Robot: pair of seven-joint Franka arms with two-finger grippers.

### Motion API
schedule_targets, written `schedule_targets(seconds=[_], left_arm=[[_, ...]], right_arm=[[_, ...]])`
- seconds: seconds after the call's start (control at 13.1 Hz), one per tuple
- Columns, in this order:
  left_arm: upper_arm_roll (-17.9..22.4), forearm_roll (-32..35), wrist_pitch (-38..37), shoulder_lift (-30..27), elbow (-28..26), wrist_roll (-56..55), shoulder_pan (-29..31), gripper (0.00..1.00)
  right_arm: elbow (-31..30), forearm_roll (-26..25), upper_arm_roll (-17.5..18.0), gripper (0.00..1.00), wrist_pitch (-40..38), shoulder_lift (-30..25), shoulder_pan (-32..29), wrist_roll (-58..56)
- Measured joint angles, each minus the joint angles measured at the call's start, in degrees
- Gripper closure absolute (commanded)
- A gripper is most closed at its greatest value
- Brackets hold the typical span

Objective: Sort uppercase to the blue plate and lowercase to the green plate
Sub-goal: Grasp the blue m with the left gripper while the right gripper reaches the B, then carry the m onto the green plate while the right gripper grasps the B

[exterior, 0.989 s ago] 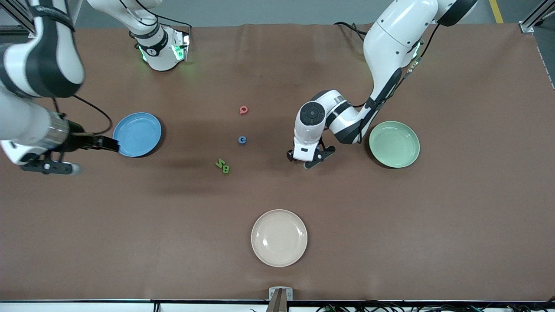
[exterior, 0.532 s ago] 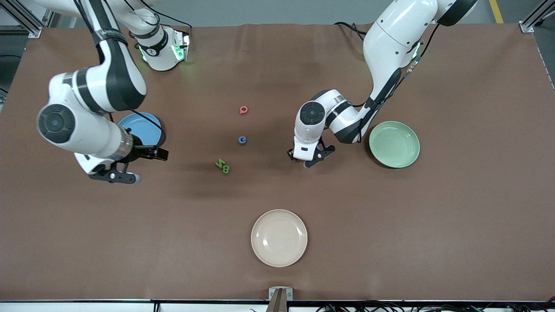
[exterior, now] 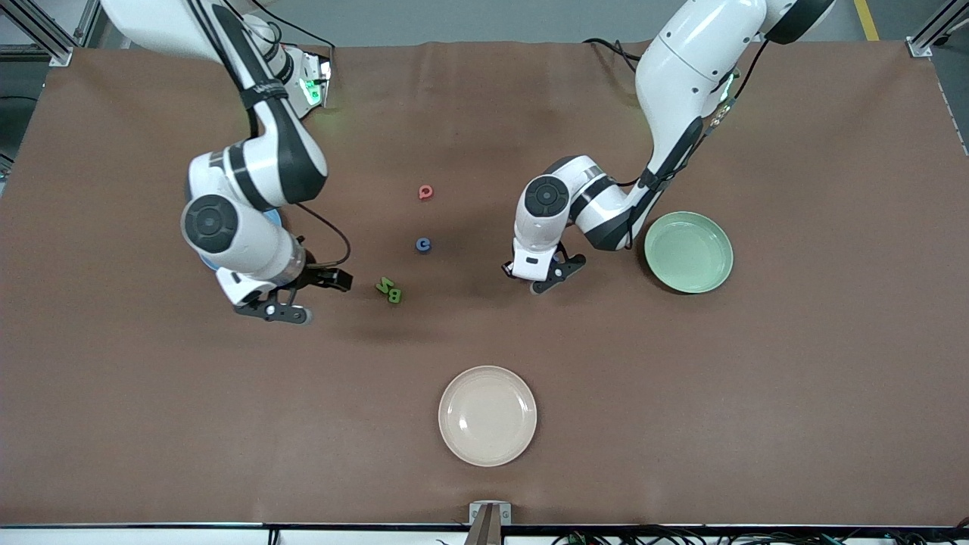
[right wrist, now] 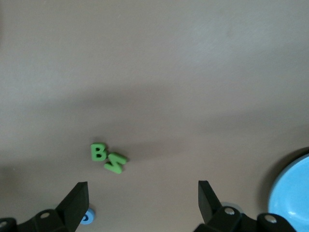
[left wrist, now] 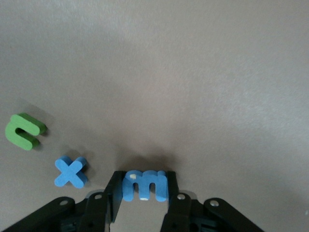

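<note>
A: Entry. Surface and arms?

B: Brown table (exterior: 795,378). Both arms reach in from the edge where their bases stand.

A: Plates?

B: Three, well apart. The blue plate (exterior: 277,220) sits toward the right arm's end, mostly covered by that arm; its rim also shows in the right wrist view. The green plate (exterior: 687,251) sits toward the left arm's end and is empty. A cream plate (exterior: 487,415) lies near the edge closest to the front camera, about mid-length, and is also empty.

A: Grippers?

B: The right gripper (exterior: 312,296) is over bare table between the blue plate and the green letter pair, with its jaws spread wide and nothing between them. The left gripper (exterior: 542,274) is down at the table just beside the green plate, its fingers pressed against both ends of the blue m (left wrist: 145,185), which lies flat on the table.

A: Other lowercase?

B: The blue cross (left wrist: 71,171) is close beside the m, and the green n (left wrist: 23,130) is a little past the cross. Both are flat and untouched.

A: Uppercase?

B: All four lie mid-table, none on a plate. The green B (exterior: 394,296) and green zigzag (exterior: 385,285) touch each other. The blue round letter (exterior: 423,244) is farther from the front camera than that pair, and the red round letter (exterior: 426,192) is farther again
</note>
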Motion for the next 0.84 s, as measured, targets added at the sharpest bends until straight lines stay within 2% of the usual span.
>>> schedule_targets(seconds=[0.23,0.53,0.68,0.84], left_arm=[[0.0,0.0,-0.9,-2.9,0.0,0.0,1.0,0.74],[-1.1,-0.2,-8.8,-10.6,-2.1,5.5,4.6,0.74],[-3.7,-0.6,-10.0,-14.7,-6.3,12.4,9.8,0.74],[-8.2,-0.7,-10.1,-18.2,-11.8,21.4,18.5,0.74]], right_arm=[[-0.2,0.0,0.0,0.00,1.8,0.6,2.5,1.7],[-0.5,0.0,0.0,0.00,5.2,2.8,5.7,4.8],[-0.5,0.0,0.0,0.00,7.4,3.9,7.0,4.9],[-0.5,0.0,-0.1,0.05,9.5,5.5,8.4,6.5]])
